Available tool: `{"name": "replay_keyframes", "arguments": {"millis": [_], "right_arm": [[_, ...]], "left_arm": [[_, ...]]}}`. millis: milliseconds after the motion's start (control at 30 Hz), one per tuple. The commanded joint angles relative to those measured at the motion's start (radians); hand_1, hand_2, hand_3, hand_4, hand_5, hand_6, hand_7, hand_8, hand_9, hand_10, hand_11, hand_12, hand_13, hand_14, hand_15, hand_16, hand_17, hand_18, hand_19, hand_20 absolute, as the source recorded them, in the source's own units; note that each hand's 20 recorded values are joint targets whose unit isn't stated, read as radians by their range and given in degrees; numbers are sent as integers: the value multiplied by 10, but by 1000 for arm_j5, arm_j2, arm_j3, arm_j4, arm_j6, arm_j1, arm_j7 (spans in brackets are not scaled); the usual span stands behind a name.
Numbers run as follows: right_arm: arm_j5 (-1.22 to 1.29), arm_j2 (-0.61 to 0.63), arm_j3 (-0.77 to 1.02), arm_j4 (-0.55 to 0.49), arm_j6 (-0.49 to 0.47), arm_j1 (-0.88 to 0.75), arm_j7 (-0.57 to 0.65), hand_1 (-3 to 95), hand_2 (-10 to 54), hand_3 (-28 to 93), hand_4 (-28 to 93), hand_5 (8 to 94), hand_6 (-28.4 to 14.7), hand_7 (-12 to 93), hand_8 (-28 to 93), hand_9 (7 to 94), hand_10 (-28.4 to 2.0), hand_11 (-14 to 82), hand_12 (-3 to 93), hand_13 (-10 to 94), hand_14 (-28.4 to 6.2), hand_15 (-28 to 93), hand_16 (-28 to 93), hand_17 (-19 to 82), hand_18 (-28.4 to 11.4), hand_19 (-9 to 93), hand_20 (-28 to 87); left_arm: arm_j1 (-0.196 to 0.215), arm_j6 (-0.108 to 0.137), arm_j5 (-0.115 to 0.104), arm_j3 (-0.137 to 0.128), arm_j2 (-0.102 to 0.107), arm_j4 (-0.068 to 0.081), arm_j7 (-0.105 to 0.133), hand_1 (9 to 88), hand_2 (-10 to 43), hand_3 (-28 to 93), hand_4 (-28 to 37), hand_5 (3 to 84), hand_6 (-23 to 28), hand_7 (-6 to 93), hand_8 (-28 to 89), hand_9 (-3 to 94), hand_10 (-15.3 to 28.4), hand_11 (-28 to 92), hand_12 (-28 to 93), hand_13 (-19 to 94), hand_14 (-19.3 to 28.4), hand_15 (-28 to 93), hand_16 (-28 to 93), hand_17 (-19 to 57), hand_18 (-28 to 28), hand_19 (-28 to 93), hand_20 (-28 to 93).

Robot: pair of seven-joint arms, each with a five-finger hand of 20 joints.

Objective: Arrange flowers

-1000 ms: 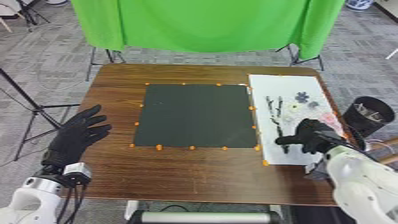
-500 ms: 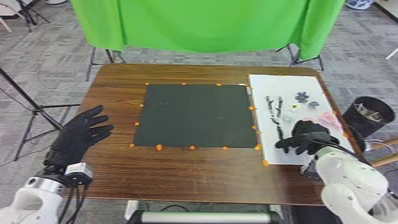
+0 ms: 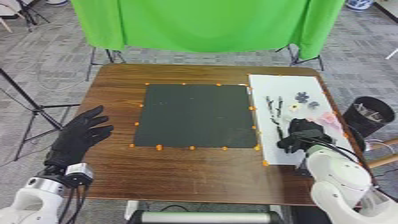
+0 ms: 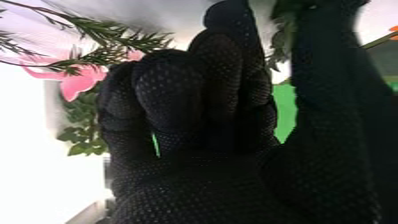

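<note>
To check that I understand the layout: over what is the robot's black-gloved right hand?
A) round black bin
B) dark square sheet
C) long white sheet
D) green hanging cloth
C: the right hand is over the near part of the long white sheet, close to pink petals.

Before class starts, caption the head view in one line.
Right hand over a white sheet with flowers; left hand beside a dark mat.
</note>
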Motion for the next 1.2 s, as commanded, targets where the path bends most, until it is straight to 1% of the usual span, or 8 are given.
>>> {"name": "replay_keyframes", "arguments": {"millis": [33,200,467,633,733,1033,1100,1200], "right_arm": [[37,7,-139,46,17,-2,43,439,-95,809,-278,709,-1,528,2,776,-110,572,382,774,-90,730,246,431,-212,932,377],[89,4,-127,49,76,-23,-17,440,-93,836,-265,717,-8,532,50,782,-107,556,410,772,-94,747,256,432,-215,932,400],[94,17,-106,40,221,-53,-48,398,-69,880,-205,694,-14,598,146,787,-102,675,384,767,-98,817,280,431,-225,932,517],[73,28,-73,17,289,-49,-48,374,-75,911,-180,702,-13,617,168,799,-108,701,387,784,-99,842,284,448,-228,932,573],[68,35,-61,0,320,-34,-36,367,-83,922,-171,710,-12,616,173,807,-110,703,387,794,-94,842,284,459,-223,932,579],[73,44,-30,-35,361,-4,-52,364,-91,930,-168,720,-15,608,183,814,-111,703,392,801,-93,845,288,467,-226,932,594],[85,43,-36,-36,355,13,-60,365,-91,931,-169,720,-15,608,184,814,-111,703,393,801,-94,845,289,467,-226,932,596],[88,35,-79,-19,345,70,-80,366,-92,931,-170,721,-16,607,184,814,-111,702,394,801,-95,845,290,467,-227,932,596]], "left_arm": [[12,3,-9,3,-3,-3,-3,302,-85,673,-251,299,38,248,-127,281,123,317,150,272,152,480,-37,-56,227,523,83],[8,2,-12,6,-1,-1,-1,299,-83,675,-252,299,38,247,-126,281,124,318,150,272,152,480,-37,-56,228,522,83],[15,7,-14,0,2,-2,1,296,-80,674,-253,300,38,247,-126,282,124,316,150,272,153,480,-36,-56,228,523,83],[24,16,-18,-8,12,-5,10,295,-80,675,-251,300,39,247,-126,282,124,316,151,273,154,479,-37,-56,228,523,83],[27,14,-15,-13,14,-6,9,295,-80,674,-252,300,39,246,-126,283,124,316,151,272,154,480,-36,-56,228,523,82],[28,13,-10,-17,9,-7,6,294,-82,678,-253,300,39,245,-125,283,124,317,150,273,154,480,-36,-56,228,523,82],[35,13,-6,-24,8,-10,2,294,-82,678,-252,300,39,245,-125,283,124,316,150,273,154,480,-36,-56,228,523,82],[55,26,-2,-40,15,-14,1,294,-81,677,-252,299,39,246,-125,282,124,316,151,272,154,481,-36,-56,228,523,82]]}}
